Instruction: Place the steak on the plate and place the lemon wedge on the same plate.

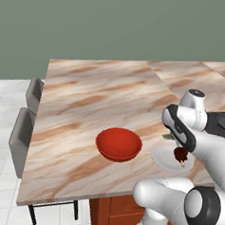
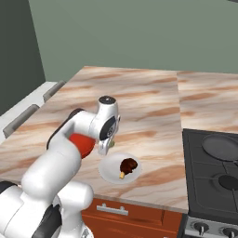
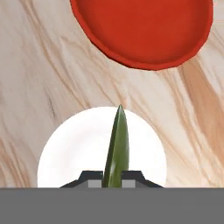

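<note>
At the near edge of the counter point(image 1: 76, 107) I see the plate point(image 2: 108, 170), with the steak point(image 2: 128, 165) lying on its right part. In my hand view the fingers point(image 3: 113, 176) are clenched on the lemon wedge point(image 3: 117, 146), which stands up thin and green between them, over the white of the plate. From the right base view the gripper hangs just above the far left rim of the plate; I cannot tell if the wedge touches it. Just beyond, toward the left side of the counter, is the red bowl point(image 1: 118, 144). Far to the right sits the dark stove point(image 2: 216, 169) with a frying pan point(image 2: 222, 147).
</note>
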